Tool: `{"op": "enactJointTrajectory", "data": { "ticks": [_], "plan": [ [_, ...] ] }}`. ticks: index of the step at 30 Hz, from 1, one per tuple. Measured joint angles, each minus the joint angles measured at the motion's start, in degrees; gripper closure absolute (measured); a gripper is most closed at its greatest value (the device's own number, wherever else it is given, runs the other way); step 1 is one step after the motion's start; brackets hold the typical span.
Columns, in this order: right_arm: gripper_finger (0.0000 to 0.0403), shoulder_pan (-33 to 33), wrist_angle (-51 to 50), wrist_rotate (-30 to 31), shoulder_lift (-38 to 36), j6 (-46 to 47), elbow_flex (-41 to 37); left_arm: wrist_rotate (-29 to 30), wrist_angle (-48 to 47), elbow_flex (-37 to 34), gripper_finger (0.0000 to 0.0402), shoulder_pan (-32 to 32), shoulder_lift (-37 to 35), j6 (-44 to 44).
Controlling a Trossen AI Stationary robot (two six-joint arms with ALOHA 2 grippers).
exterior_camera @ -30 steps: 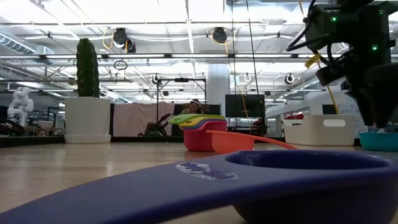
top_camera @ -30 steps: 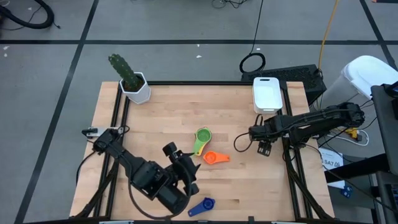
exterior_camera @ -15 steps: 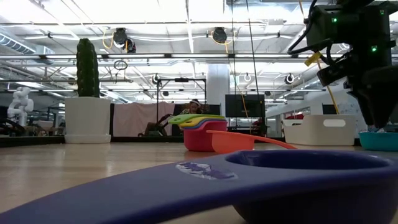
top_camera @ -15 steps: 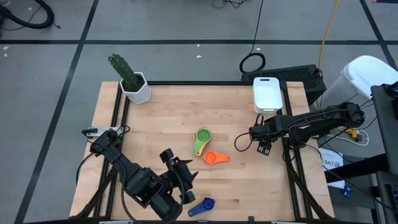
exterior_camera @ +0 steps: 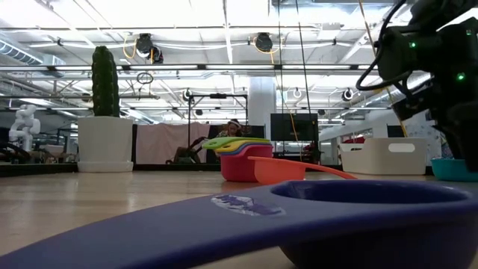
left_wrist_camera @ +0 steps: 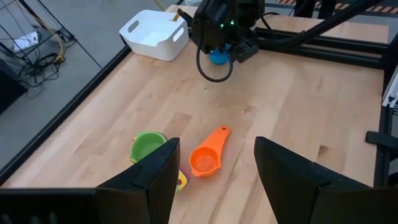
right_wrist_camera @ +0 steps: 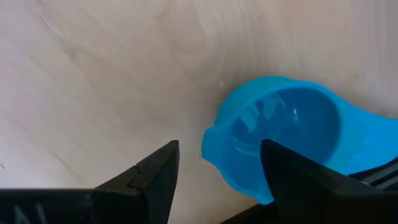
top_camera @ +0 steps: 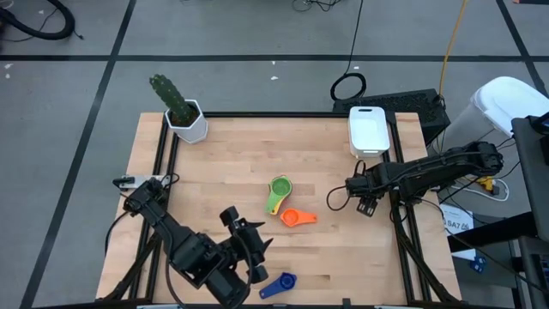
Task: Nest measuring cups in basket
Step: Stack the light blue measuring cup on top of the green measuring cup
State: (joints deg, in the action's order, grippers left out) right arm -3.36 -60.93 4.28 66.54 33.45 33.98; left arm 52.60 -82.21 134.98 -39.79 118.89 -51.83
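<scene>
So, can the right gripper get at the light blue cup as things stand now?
Probably yes. The right gripper hangs just above the light blue cup with its jaws open, and nothing lies between them. The cup rests on bare table.

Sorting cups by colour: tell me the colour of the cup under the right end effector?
Light blue cup; right wrist view shows it best.

Blue cup (right_wrist_camera: 283, 143) part cut off by edge, under claw.

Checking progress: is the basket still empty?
Empty: the basket shows only a bare white inside from above; the left wrist view agrees.
</scene>
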Motion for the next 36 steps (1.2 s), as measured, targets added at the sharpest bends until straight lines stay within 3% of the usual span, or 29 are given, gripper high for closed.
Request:
{"op": "enactJointTrajectory", "data": {
  "ticks": [11,19,28,36],
  "plan": [
    [0.0235,-0.01,6.85,-1.6,0.0,-1.46,-1.84,0.03,0.01,0.0,0.019,0.02,0.0,0.04],
    [0.038,-0.5,10.63,-4.71,-0.07,-7.64,-1.77,0.04,0.02,-0.02,0.019,0.02,0.0,0.06],
    [0.0378,-8.77,11.49,-8.55,-0.07,-9.53,-1.73,0.08,0.01,-0.02,0.019,0.96,0.0,1.2],
    [0.0379,-18.43,11.66,-7.53,0.11,-12.41,1.01,0.07,-0.44,-0.02,0.019,3.71,0.02,7.04]
  ]
}}
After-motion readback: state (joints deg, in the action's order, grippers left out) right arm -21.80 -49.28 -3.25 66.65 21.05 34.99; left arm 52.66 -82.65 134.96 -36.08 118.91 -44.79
